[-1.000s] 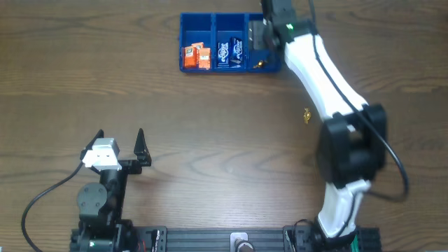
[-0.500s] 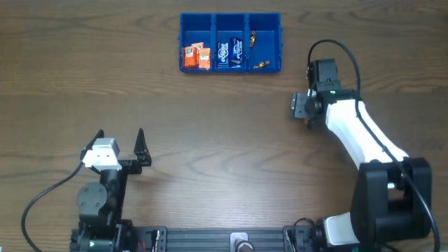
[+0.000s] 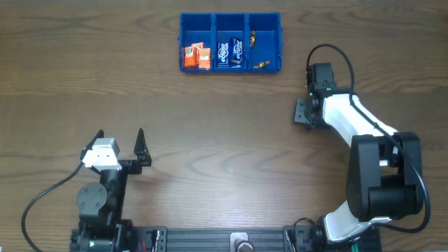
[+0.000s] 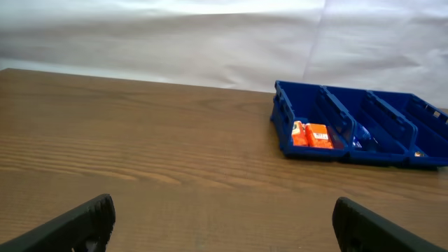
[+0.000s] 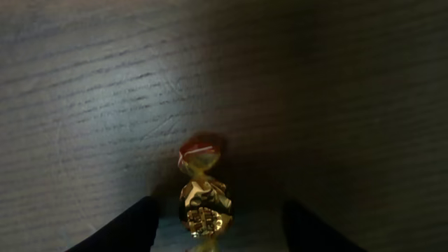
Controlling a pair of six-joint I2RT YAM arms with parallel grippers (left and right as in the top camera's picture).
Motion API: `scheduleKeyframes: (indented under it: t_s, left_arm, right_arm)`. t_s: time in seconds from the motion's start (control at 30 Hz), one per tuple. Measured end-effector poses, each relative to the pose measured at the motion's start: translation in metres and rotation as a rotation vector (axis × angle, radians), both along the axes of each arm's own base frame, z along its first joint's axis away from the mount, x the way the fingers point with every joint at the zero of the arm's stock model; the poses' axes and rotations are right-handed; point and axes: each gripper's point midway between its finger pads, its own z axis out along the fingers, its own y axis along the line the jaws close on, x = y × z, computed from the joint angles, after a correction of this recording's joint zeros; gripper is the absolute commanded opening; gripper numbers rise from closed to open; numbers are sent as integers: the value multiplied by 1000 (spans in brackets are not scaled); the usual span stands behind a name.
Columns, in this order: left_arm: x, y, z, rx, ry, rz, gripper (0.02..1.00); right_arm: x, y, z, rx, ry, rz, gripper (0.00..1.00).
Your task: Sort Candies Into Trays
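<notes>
Presently, the right gripper (image 3: 302, 112) is held low over the desk (image 3: 210, 126), to the right of the blue tray (image 3: 182, 42) and nearer the arm bases than the tray is. In the right wrist view, a gold-wrapped candy (image 5: 201, 204) with a reddish end is seen lying on the wood grain between the two jaws. The jaws are spread apart, with a gap left on either side of the candy, so nothing is gripped.

The tray is divided into three compartments side by side. Orange candies (image 3: 196, 57) are held in the left one, blue candies (image 3: 231, 54) in the middle one, and small gold candies (image 3: 260, 64) in the right one.

The left gripper (image 3: 120, 134) is positioned close to its own base, well apart from the tray and from the other arm. Its jaws are parted wide and nothing is held between them. From the left wrist view, the tray is seen across a stretch of bare desk, with the orange candies visible in its nearest compartment.
</notes>
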Motion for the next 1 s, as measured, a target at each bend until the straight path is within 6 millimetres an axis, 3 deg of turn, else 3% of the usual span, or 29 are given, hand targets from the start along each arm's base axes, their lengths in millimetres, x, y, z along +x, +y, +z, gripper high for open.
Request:
scheduleKeyframes:
  t_s: [0.17,0.37,0.53,0.6,0.7,0.77,0.83,0.9,0.93,0.97,1.0]
  left_arm:
    - [0,0,0,0,0,0,996]
    - [0,0,0,0,0,0,998]
    - [0,0,0,0,0,0,998]
    - [0,0,0,0,0,0,998]
    - [0,0,0,0,0,0,998]
    - [0,0,0,0,-1,0,998]
    - [0,0,0,0,0,0,998]
    - [0,0,0,0,0,0,998]
    - [0,0,0,0,0,0,998]
    - [0,0,0,0,0,0,998]
    - [0,0,0,0,0,0,998]
  right_arm:
    - [3,0,1,2,-14,0,272]
    - [4,0,1,3,-18,0,169]
    - [5,7,4,18,-26,16,161]
    - [9,27,33,35,-109,70,159]
    - [27,68,131,88,-365,171,154]
    - [55,80,187,108,-492,186,154]
    - [97,90,236,112,-599,197,152]
    - [137,102,245,99,-608,214,150]
    - [150,106,240,90,-594,219,150]
    - [175,113,222,79,-571,223,150]
    - [185,116,209,73,-553,223,150]
